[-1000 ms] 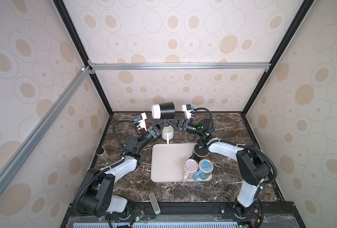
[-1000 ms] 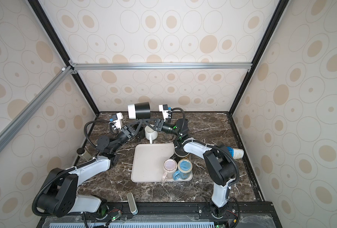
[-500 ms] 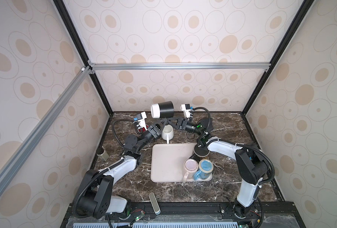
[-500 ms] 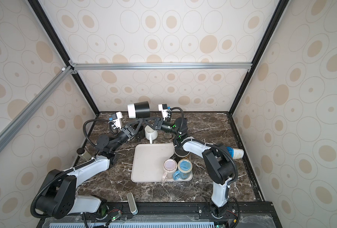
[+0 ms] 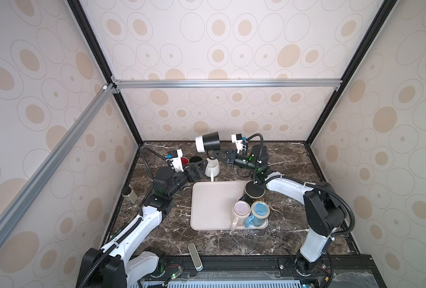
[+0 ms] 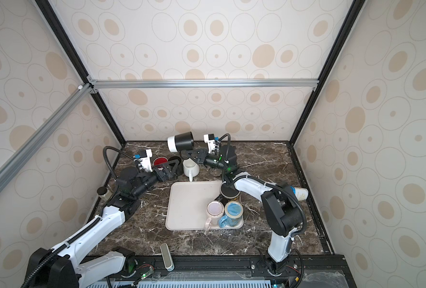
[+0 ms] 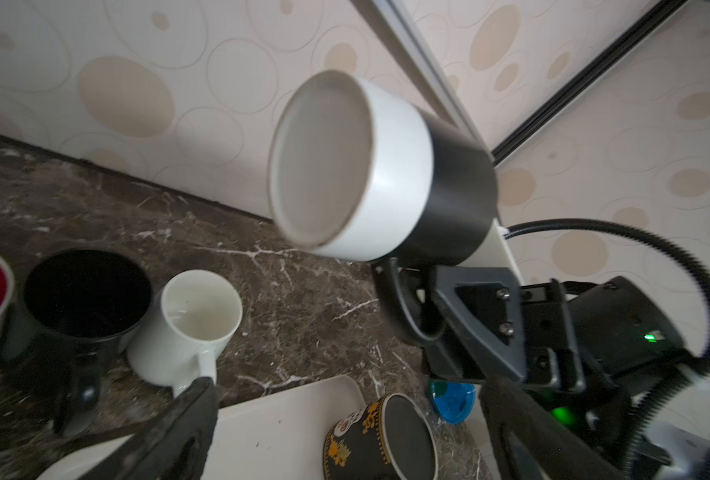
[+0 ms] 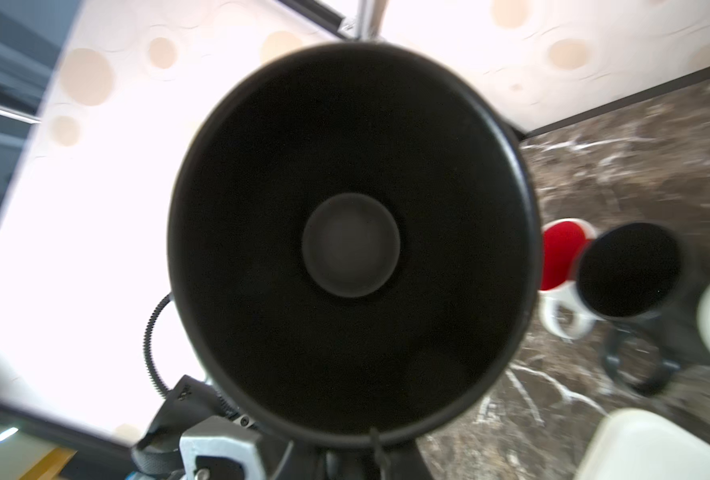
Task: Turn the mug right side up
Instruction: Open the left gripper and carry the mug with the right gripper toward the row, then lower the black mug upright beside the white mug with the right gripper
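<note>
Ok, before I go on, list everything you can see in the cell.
table: 1, dark marble, cell floor
tray: 1, cream, table centre
held mug: 1, black with white base, in the air on its side
white mug: 1, white, upright behind the tray
black mug: 1, black, upright left of the white mug
red-lined mug: 1, white outside, leftmost of that row
black-and-gold mug, pink mug, blue mug: 1 each, tray's right side
small bottle: 1, dark-capped, left edge
grey bar: 1, grey, front edge
white cup: 1, blue-banded, lying at right edge
left gripper: 1, black, jaws open, beside the white mug
right gripper: 1, black, jaws shut on the held mug's handle
</note>
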Robot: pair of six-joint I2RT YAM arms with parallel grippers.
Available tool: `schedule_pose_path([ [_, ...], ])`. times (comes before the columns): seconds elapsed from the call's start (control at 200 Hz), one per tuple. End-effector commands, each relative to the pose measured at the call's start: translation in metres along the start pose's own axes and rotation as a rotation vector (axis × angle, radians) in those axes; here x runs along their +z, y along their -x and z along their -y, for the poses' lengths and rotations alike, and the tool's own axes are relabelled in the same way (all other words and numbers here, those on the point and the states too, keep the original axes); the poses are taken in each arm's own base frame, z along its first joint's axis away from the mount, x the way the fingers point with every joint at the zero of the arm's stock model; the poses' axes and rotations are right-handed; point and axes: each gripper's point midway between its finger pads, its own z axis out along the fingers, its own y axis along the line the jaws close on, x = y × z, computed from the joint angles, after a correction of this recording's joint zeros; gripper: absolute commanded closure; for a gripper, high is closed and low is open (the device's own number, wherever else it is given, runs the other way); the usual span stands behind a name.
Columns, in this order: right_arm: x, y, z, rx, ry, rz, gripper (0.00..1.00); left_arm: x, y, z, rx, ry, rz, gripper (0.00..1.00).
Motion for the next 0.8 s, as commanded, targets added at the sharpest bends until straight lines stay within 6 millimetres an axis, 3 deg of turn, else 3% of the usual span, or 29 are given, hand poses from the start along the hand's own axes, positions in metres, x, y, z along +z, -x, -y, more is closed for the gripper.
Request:
schedule_pose_path([
  [0.0,-0.022,0.025,-0.021,-0.136,-0.121,0.106,1.0,0.007,-0.014,-0.005,0.074,0.018,-0.115,0.0],
  [0.06,-0.026,0.025,-0.014,-0.153,-0.222,0.077,1.0,0.004,-0.016,-0.005,0.084,0.008,-0.105,0.0],
  [0.25,-0.055,0.029,0.037,-0.321,-0.766,0.01,1.0,0.003,-0.014,-0.017,0.109,0.075,-0.1,0.01],
  [0.325,-0.06,0.031,0.05,-0.355,-0.9,0.005,1.0,0.003,-0.014,-0.016,0.115,0.066,-0.09,0.01],
  [0.535,-0.057,0.032,0.066,-0.458,-1.094,-0.008,1.0,0.003,-0.009,-0.023,0.133,0.13,-0.079,0.04],
  [0.795,-0.054,0.024,0.107,-0.469,-1.209,-0.082,1.0,0.009,-0.025,-0.027,0.13,0.135,-0.107,0.04],
])
